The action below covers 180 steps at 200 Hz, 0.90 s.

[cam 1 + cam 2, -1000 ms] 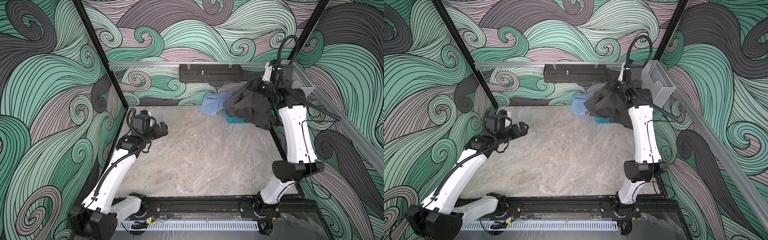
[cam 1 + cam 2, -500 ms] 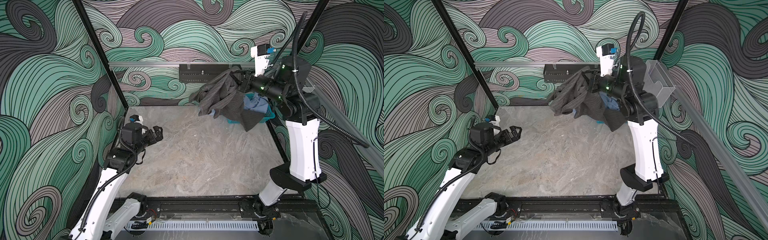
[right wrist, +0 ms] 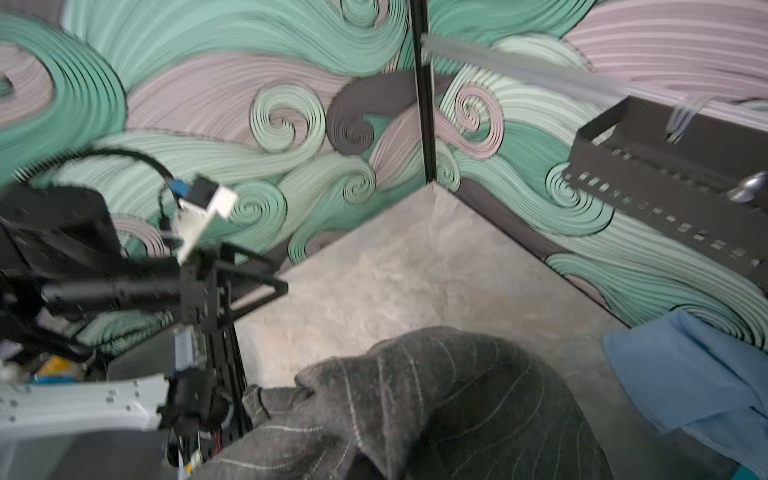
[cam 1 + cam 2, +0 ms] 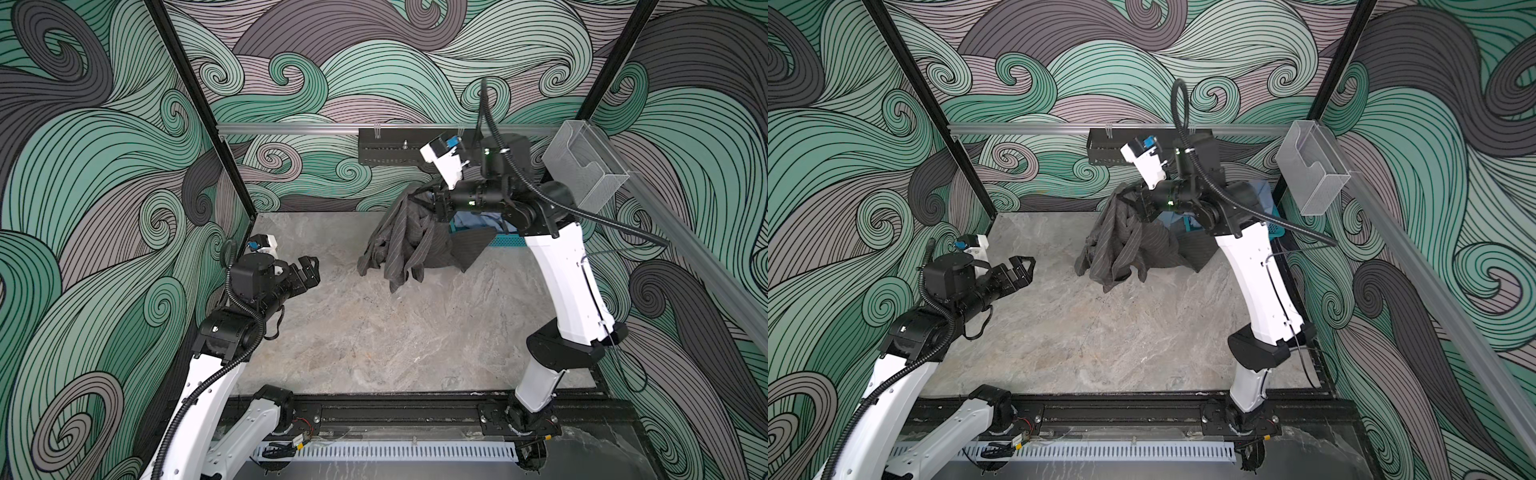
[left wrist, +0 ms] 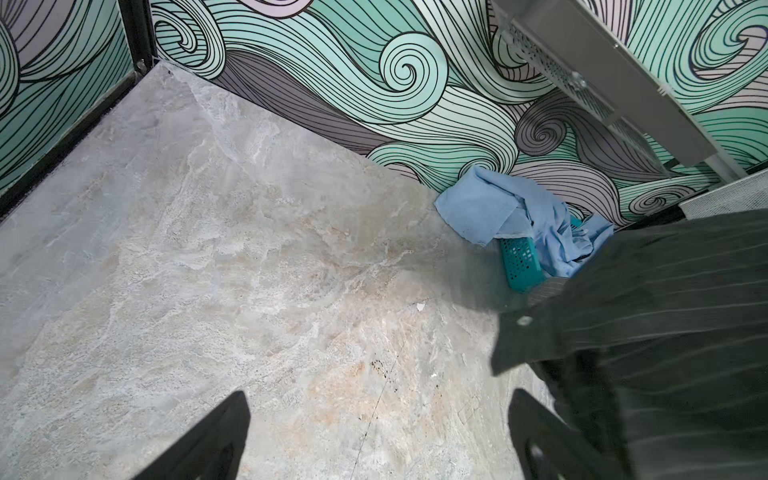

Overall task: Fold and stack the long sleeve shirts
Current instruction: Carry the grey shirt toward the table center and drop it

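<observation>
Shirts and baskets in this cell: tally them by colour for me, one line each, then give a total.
Dark grey pinstriped shirt: 1
Light blue shirt: 1
Teal basket: 1
Total: 3

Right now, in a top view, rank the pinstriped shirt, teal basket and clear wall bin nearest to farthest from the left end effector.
1. pinstriped shirt, hanging at far centre.
2. teal basket, far right corner.
3. clear wall bin, high on right wall.
</observation>
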### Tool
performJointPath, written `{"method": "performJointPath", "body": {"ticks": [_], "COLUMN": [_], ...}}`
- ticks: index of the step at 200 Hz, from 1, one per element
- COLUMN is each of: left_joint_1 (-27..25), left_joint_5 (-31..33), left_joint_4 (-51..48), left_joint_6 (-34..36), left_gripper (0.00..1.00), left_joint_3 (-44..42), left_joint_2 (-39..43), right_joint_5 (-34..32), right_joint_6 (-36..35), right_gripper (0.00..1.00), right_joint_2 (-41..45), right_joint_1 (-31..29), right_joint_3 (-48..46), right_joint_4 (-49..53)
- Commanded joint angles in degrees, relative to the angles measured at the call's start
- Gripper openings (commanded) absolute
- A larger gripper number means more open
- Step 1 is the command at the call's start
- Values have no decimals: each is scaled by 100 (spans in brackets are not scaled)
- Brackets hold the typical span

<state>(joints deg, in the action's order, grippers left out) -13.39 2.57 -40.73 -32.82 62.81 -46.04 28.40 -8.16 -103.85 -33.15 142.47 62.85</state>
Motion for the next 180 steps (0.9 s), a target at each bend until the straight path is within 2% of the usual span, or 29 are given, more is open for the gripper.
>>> {"method": "performJointPath", "body": {"ticks": [1, 36, 49, 64, 83, 111, 138, 180], "left_joint_1": [-40, -38, -37, -39, -41, -37, -37, -37], "left_joint_5": [160, 166, 172, 236, 578, 1368, 1724, 1733], "left_joint_4": [-176, -145, -171, -189, -288, -323, -208, -234], "left_joint_6": [34, 152, 162, 145, 130, -62, -67, -67], "left_gripper": [99, 99, 99, 99, 99, 99, 98, 99], "left_joint_3": [162, 135, 115, 74, 90, 43, -19, -111], "left_joint_2": [25, 9, -3, 16, 110, 611, 1046, 1076], "right_joint_5": [200, -186, -360, -227, -262, 165, 165, -810], "right_joint_6": [-1276, -2074, -2159, -2158, -2294, -2300, -2372, -2611], "right_gripper": [0, 0, 0, 0, 0, 0, 0, 0], "right_joint_2": [42, -275, -467, -650, -832, -1212, -1492, -1327], "right_joint_1": [-424, -877, -973, -1243, -1781, -2187, -2214, -1965], "right_joint_3": [-448, -1010, -1116, -1053, -635, 602, 1030, 61], "right_joint_4": [507, 936, 1023, 1051, 1053, 1057, 1059, 1051]}}
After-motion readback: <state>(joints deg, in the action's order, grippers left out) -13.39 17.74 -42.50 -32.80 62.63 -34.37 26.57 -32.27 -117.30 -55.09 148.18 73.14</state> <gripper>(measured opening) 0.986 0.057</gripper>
